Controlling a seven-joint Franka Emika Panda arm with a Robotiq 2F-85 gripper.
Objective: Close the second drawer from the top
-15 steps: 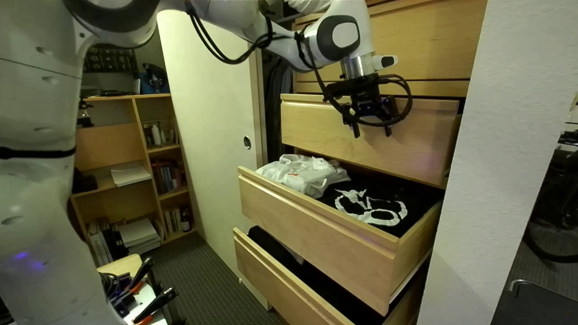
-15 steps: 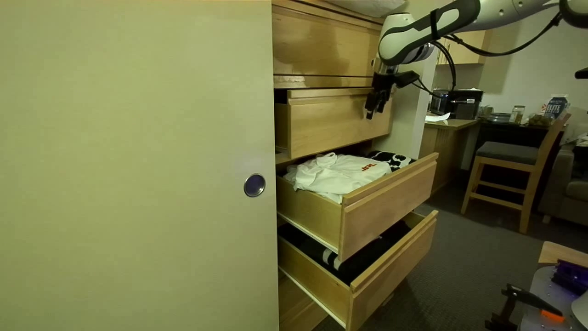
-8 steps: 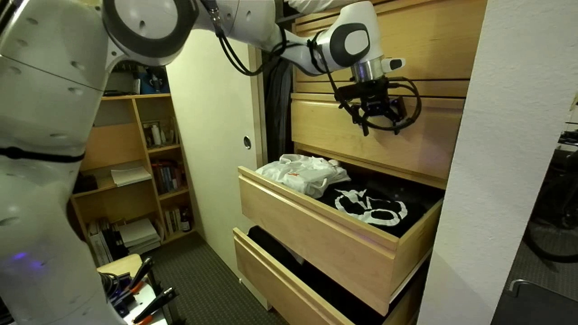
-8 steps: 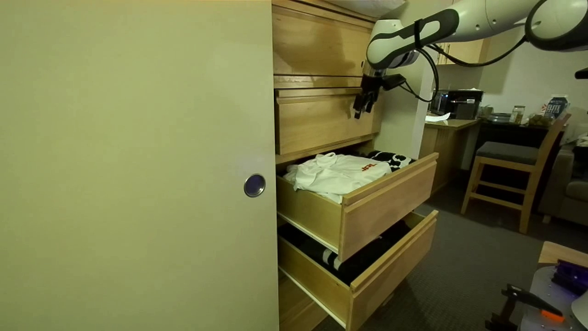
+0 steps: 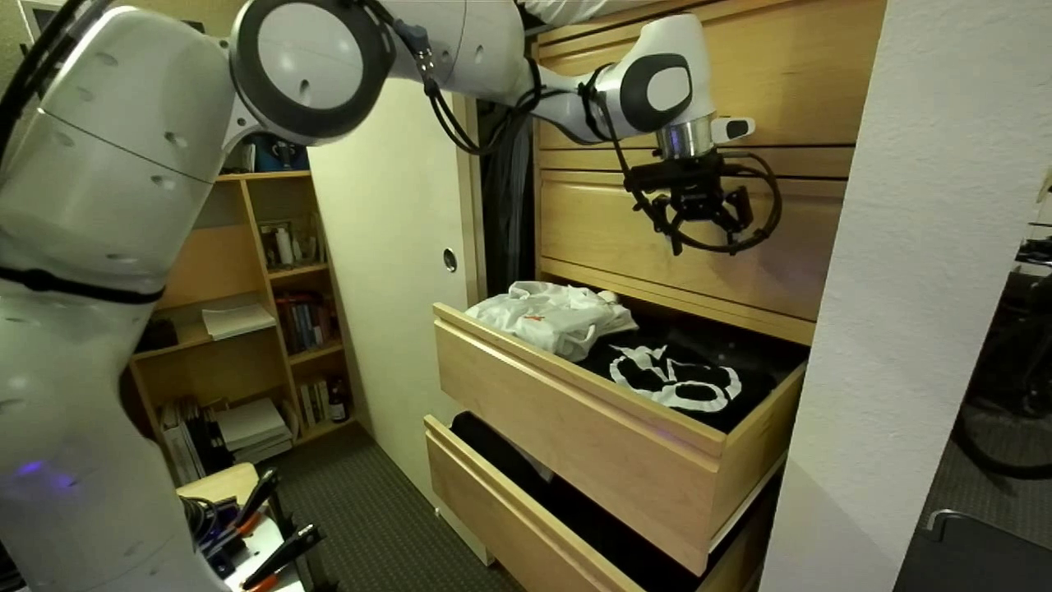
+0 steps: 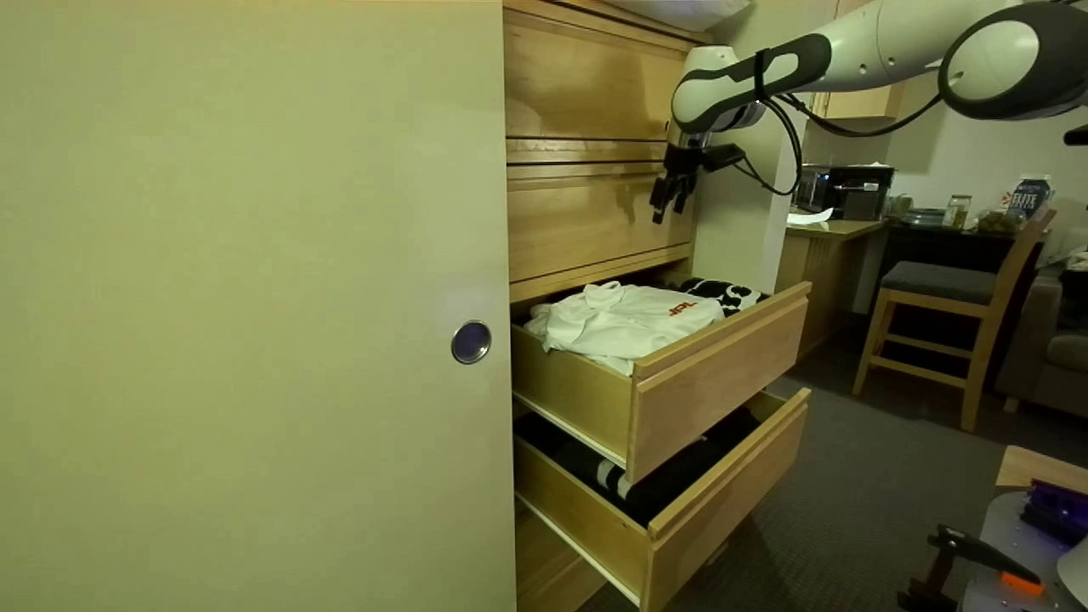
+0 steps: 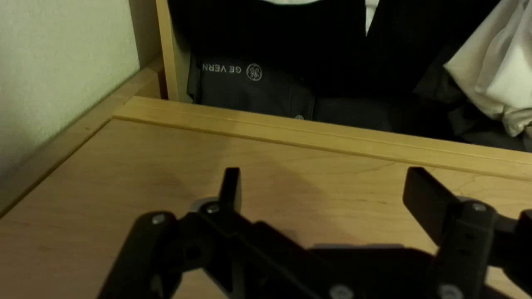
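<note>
The second drawer from the top is the wide light-wood front (image 5: 592, 230) with no handle. It shows in an exterior view (image 6: 586, 225) and sits flush in the dresser frame. In the wrist view its front (image 7: 124, 174) fills the lower part, with a thin groove between it and the frame rail. My gripper (image 5: 703, 245) is black and points down in front of the drawer's wall-side half. In the wrist view my gripper (image 7: 324, 178) has its fingers wide apart with nothing between them. Whether any part touches the front I cannot tell.
Below, a drawer (image 5: 575, 403) stands pulled out, holding a white cloth or bag (image 5: 542, 316) and black clothing with white print (image 5: 682, 382). The lowest visible drawer (image 6: 722, 501) is also pulled out. A wall (image 5: 920, 164) and a sliding door (image 6: 255, 297) flank the dresser.
The second drawer has slid inward from partly open to flush with the frame. My gripper has moved toward the dresser with it and sits slightly lower now. The lower drawers have not moved.
</note>
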